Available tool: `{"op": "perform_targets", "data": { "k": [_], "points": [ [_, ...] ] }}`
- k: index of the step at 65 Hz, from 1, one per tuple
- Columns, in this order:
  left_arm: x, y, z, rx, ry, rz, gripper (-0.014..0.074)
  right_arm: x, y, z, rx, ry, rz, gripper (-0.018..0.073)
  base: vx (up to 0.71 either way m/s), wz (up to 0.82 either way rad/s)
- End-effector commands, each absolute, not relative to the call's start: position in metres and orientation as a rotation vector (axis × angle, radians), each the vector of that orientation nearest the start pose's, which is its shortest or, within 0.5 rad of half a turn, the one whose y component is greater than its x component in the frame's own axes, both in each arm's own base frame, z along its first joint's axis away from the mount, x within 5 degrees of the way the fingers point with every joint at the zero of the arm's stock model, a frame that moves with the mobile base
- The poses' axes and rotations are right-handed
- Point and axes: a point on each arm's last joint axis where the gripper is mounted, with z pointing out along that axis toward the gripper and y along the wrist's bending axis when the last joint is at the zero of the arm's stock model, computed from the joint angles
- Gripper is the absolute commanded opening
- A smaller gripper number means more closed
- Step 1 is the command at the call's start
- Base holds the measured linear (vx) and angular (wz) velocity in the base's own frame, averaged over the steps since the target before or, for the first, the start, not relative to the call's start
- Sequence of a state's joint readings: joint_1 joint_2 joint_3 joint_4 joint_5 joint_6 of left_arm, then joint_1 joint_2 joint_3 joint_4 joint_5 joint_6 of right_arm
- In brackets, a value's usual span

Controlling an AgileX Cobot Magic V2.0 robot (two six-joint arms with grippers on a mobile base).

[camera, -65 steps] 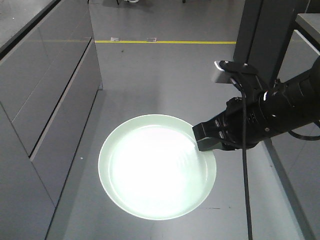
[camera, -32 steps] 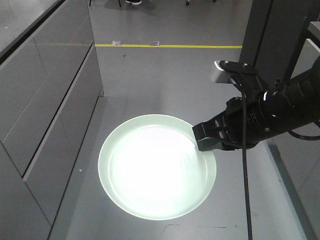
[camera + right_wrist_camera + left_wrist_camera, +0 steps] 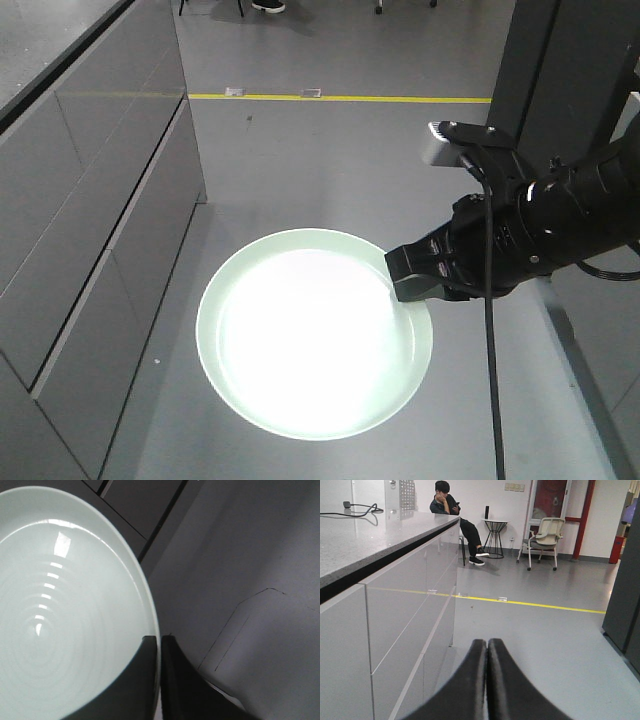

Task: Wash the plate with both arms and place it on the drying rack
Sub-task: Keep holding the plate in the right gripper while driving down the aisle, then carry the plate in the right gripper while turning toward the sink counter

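The pale mint-green plate (image 3: 312,335) hangs flat above the grey floor, glaring white in its middle. My right gripper (image 3: 400,285) is shut on the plate's right rim; the black right arm (image 3: 540,235) reaches in from the right with a small grey box (image 3: 438,148) by the wrist. In the right wrist view the plate (image 3: 65,610) fills the left, and the right gripper (image 3: 159,639) pinches its edge between both fingers. My left gripper (image 3: 487,642) is shut on nothing, pointing along the floor beside the cabinets. The drying rack is out of view.
Grey cabinet fronts (image 3: 90,210) under a stone counter (image 3: 365,535) run along the left. A dark tall unit (image 3: 555,70) stands at the right. A yellow floor line (image 3: 340,98) crosses ahead. Farther off, a seated person (image 3: 451,510), a small table (image 3: 494,535) and a chair (image 3: 542,540).
The whole floor scene has slid: cabinets and yellow line shifted down and the dark unit moved right in the front view, so the base has moved. Plate and right gripper hold their pose.
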State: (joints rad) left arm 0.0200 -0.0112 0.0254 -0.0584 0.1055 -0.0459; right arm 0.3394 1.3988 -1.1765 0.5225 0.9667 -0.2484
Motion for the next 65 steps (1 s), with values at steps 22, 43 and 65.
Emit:
{"op": "perform_targets", "data": {
  "k": [22,43,65],
  "points": [
    [0.0539,0.0008,0.2136,-0.094,1.481,-0.077,-0.0006,0.2525,0.1295,0.344,-0.483,2.478,0.729,-0.0008,0.16,0.01],
    [0.0539,0.0008,0.2136,-0.094,1.481,-0.077,-0.0006,0.2525,0.1295,0.344,-0.483,2.478,0.729,-0.0008,0.16,-0.02],
    [0.0539,0.0008,0.2136,-0.094,1.481,-0.077,-0.0006,0.2525,0.1295,0.344,-0.485,2.477,0.729,-0.0008,0.14,-0.09]
  ]
}}
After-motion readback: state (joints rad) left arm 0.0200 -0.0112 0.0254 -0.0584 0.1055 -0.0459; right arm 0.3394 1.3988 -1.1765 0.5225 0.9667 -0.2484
